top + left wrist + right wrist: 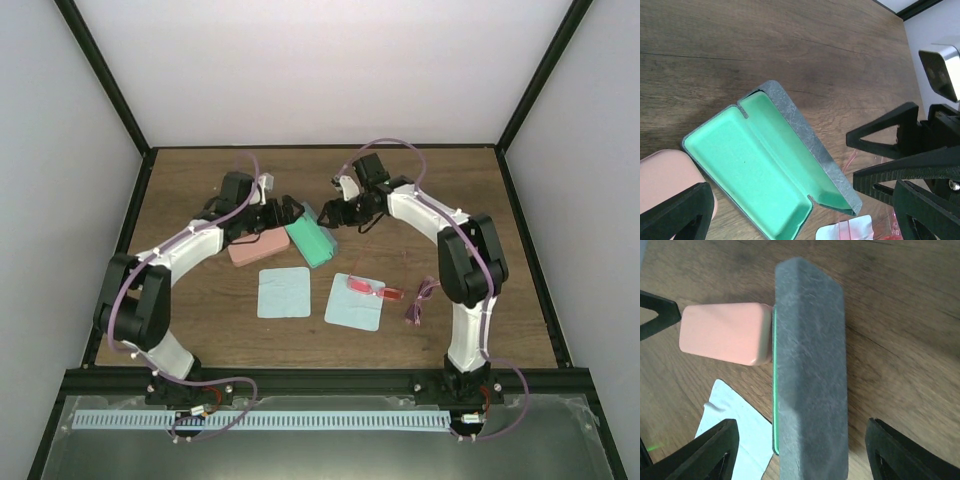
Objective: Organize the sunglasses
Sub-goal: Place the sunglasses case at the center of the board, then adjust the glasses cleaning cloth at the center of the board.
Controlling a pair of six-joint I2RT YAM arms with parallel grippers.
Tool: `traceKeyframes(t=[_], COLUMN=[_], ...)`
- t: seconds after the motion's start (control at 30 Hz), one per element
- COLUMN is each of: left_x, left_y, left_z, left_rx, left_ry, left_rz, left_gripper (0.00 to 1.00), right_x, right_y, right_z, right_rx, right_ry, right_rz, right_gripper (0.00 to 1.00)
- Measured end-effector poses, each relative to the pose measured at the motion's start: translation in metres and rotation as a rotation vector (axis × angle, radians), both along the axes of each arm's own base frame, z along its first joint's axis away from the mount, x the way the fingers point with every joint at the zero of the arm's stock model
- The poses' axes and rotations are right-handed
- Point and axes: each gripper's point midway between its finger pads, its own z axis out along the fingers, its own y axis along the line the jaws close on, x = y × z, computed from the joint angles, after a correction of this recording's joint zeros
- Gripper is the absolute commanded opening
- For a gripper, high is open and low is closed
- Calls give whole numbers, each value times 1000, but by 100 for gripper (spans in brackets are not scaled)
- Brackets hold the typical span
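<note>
The red-lensed sunglasses (375, 288) lie on the right pale blue cloth (354, 301). The pinkish-purple sunglasses (420, 300) lie on the wood just right of them. An oblong case (312, 240) stands open between the two arms, its green lining (755, 170) facing my left gripper (800, 222). That gripper is open over the case's far end and holds nothing. My right gripper (807, 455) is open too, its fingers (705, 450) standing wide of either side of the grey lid (810, 370) without touching it.
A shut pink case (258, 245) lies against the green case's left side. A second pale blue cloth (284, 292) lies in front of it. Black frame posts and white walls border the wooden table (200, 330).
</note>
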Motion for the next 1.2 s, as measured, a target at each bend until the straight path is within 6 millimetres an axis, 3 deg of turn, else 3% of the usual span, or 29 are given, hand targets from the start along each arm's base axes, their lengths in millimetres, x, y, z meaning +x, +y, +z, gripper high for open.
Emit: traceKeyframes(t=[0.17, 0.3, 0.43, 0.5, 0.53, 0.57, 0.63, 0.7, 0.8, 1.0, 1.1, 1.2], left_x=[10, 25, 32, 32, 32, 30, 28, 28, 30, 32, 21, 2], left_y=[-6, -10, -6, -2, -1, 2, 5, 9, 16, 33, 43, 56], left_z=[-2, -10, -20, -24, -25, -26, -30, -33, -38, -42, -27, 1], left_rx=[4, 27, 66, 85, 89, 96, 106, 121, 152, 213, 235, 244], left_ry=[-1, 0, 8, 9, 8, 7, 13, 17, 23, 21, -9, -71], left_rz=[-4, -1, 17, 35, 43, 51, 64, 80, 111, 166, 181, 206], left_gripper=[100, 100, 94, 91, 85, 80, 73, 70, 49, 14, 5, 4], right_x=[-6, -15, -34, -44, -49, -51, -55, -61, -71, -102, -117, -130], right_y=[-8, -5, -8, -11, -14, -16, -21, -26, -28, 5, 21, 37], right_z=[8, 21, 26, 29, 32, 34, 36, 33, 23, 19, 14, 0], right_rx=[-50, -93, -148, -162, -164, -167, -171, -180, -201, -201, -201, -216], right_ry=[-27, -79, -110, -117, -116, -120, -125, -115, -91, -82, -70, -50], right_rz=[-42, -63, -100, -111, -123, -132, -150, -166, -172, -92, -52, -13], right_gripper=[75, 74, 61, 45, 30, 22, 14, 11, 10, 10, 10, 10])
